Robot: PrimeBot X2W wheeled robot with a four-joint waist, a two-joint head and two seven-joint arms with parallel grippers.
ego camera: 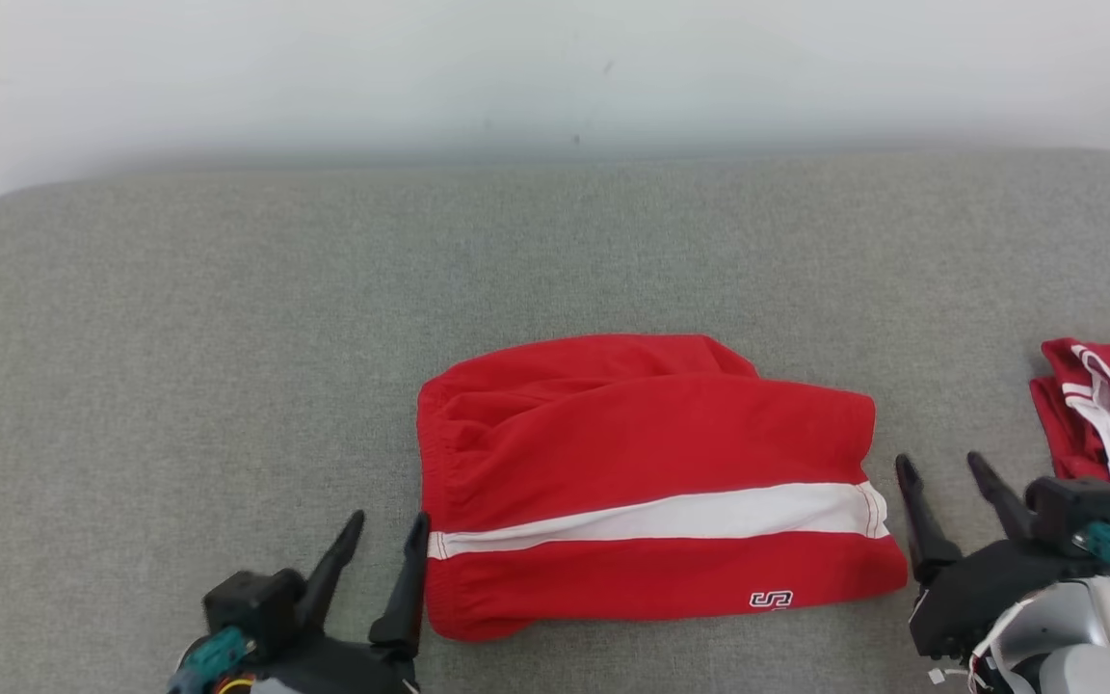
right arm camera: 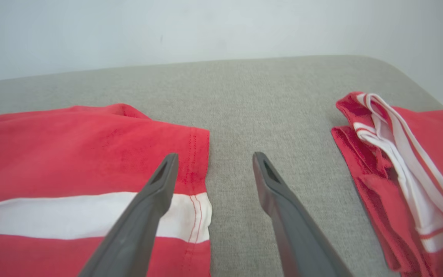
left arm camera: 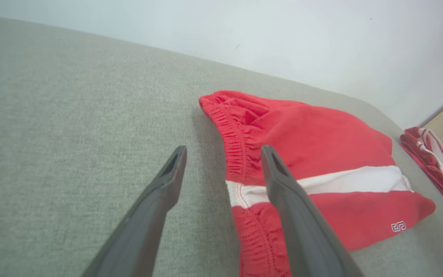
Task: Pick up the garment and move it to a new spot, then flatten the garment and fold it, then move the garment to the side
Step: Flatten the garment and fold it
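The garment [ego camera: 647,482] is a pair of red shorts with a white stripe, lying folded on the grey padded surface [ego camera: 227,318] in the middle front. My left gripper [ego camera: 386,528] stands open just off its elastic waistband edge, nothing between the fingers; in the left wrist view the gripper [left arm camera: 223,152] straddles that waistband edge of the garment [left arm camera: 313,146] from above. My right gripper [ego camera: 942,467] is open beside the hemmed leg end, holding nothing. In the right wrist view the gripper [right arm camera: 214,159] hangs over the hem of the garment [right arm camera: 71,154] and bare cushion.
A second red garment with white trim [ego camera: 1109,424] lies bunched at the right edge, close behind my right wrist, also visible as the second garment [right arm camera: 402,161]. A pale wall [ego camera: 555,67] bounds the far side of the surface. Wide bare cushion lies to the left and behind.
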